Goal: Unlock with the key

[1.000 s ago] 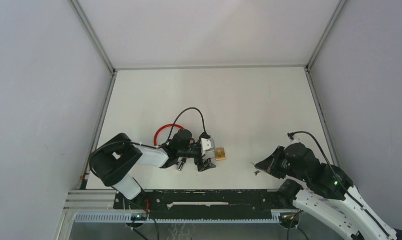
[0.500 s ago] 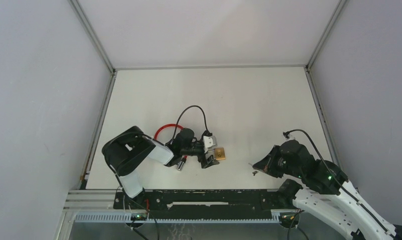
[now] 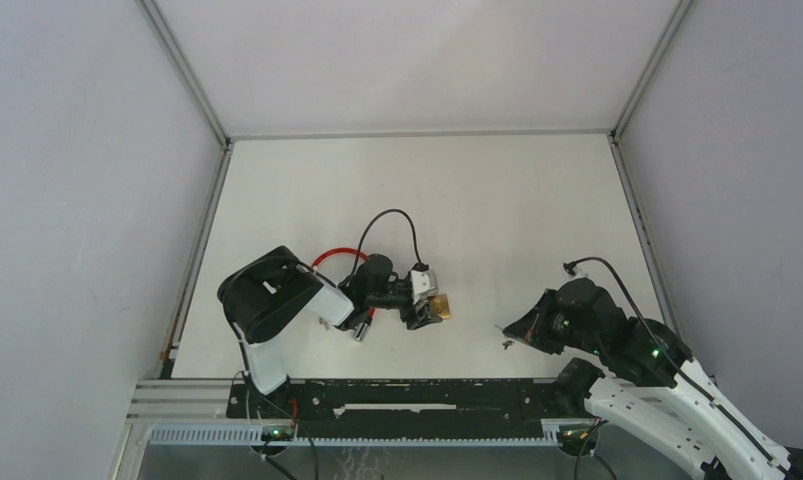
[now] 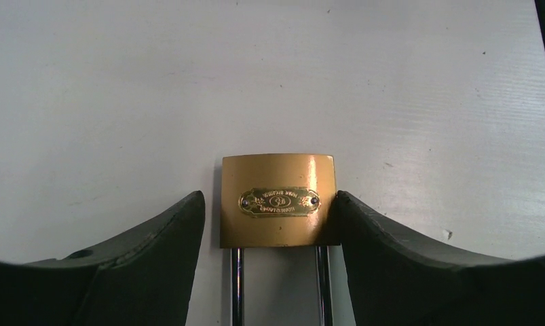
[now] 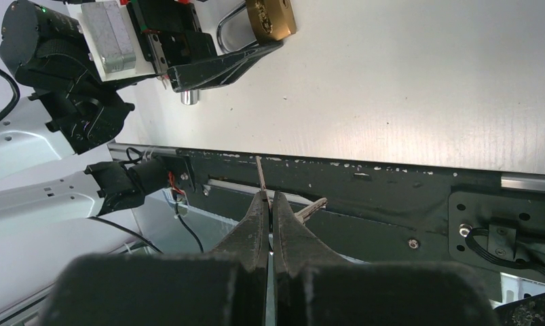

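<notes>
Brass padlock (image 3: 438, 307) lies on the white worktop (image 3: 497, 200) between the jaws of the left gripper (image 3: 427, 302); the right gripper (image 3: 514, 333) is well apart from it. Left wrist: jaws spread, flanking the lock body, one finger (image 4: 391, 251) touching it. Right wrist: jaws pressed together, pinching the key (image 5: 259, 178)

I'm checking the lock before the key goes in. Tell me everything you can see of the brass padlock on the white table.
The brass padlock lies flat on the white table, a shiny rectangular gold-coloured body with an oval embossed nameplate fixed by two rivets. Its steel shackle points toward the left gripper, whose dark fingers flank the body: one at its side edge, the other a gap away. Whether the shackle is latched is not visible.
</notes>
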